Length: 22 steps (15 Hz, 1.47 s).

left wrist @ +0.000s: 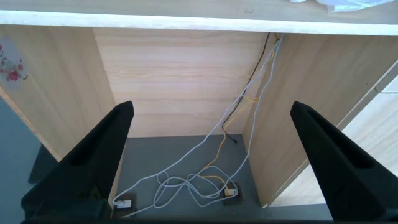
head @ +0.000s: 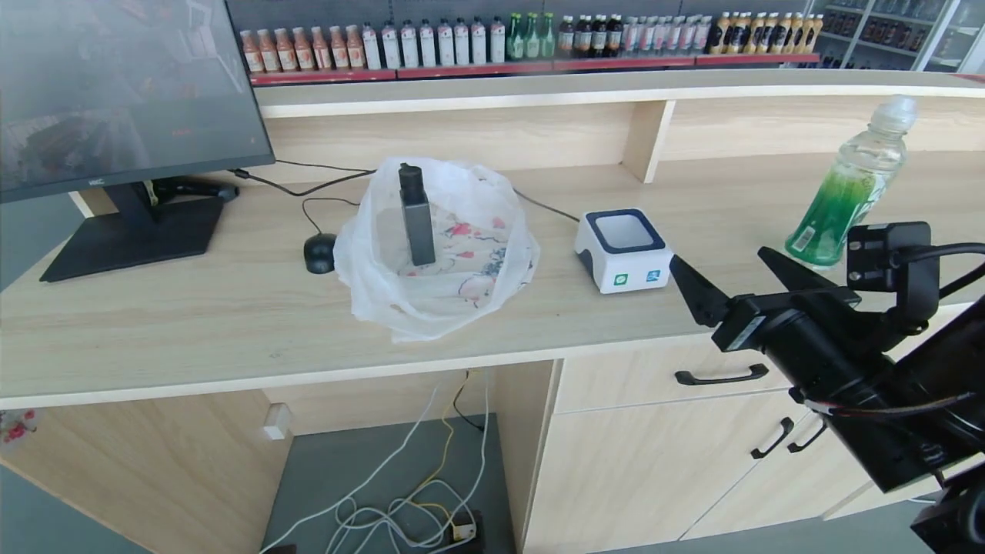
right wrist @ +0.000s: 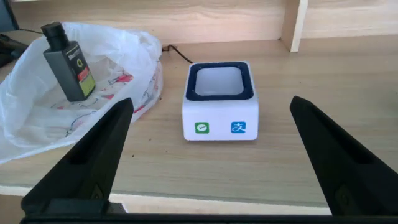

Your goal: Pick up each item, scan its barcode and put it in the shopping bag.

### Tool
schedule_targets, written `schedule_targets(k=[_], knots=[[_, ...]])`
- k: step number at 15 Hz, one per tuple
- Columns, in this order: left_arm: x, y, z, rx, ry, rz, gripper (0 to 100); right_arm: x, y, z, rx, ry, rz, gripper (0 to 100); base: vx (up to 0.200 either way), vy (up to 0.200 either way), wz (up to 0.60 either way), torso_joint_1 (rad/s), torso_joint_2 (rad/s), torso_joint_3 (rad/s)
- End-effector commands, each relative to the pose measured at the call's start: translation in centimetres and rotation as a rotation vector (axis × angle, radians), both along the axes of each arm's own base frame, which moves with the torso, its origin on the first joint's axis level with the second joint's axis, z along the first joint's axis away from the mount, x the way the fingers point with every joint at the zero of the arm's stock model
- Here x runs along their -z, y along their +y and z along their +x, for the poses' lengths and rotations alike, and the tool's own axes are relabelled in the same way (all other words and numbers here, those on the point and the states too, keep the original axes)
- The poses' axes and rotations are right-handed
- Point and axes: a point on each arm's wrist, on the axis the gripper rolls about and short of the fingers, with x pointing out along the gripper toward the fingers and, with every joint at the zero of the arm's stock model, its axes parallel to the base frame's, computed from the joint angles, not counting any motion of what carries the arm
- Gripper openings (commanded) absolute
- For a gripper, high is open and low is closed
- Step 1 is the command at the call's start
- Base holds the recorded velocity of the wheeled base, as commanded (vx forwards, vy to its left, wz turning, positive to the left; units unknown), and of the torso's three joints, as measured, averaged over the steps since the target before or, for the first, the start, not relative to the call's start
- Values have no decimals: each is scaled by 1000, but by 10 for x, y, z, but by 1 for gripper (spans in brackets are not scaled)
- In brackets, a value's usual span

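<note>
A white shopping bag (head: 477,285) lies open on the wooden counter, and a dark grey bottle (head: 416,215) stands upright inside it. To its right sits a white barcode scanner (head: 622,250) with a blue-rimmed window. A green-labelled clear bottle (head: 843,196) stands at the counter's far right. My right gripper (head: 717,258) hovers open and empty at the counter's front edge, between scanner and green bottle. The right wrist view has the right gripper (right wrist: 211,106) facing the scanner (right wrist: 219,99), bag (right wrist: 37,118) and grey bottle (right wrist: 67,62). My left gripper (left wrist: 212,109) is open below the counter's level.
A monitor (head: 115,85) on a black stand fills the counter's left, with a black mouse (head: 319,252) beside the bag. A wooden divider (head: 645,138) rises behind the scanner. Drawers with black handles (head: 721,376) sit under the right side. Loose cables (left wrist: 199,180) lie in the kneehole.
</note>
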Motion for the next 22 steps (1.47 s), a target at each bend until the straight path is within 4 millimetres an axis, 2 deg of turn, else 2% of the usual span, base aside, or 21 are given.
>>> schedule_targets(k=[1,9,22], knots=[[0,0,0,0,0,0,100,-2,-5,5,28,-9,3,100,0,-200,0,7,2,-2],[0,0,0,0,0,-2,100,5,-3,9,28,15,-8,100,0,-200,0,2,2,1],[0,0,0,0,0,-2,100,2,-2,14,29,0,-1,100,0,-200,0,3,4,4]])
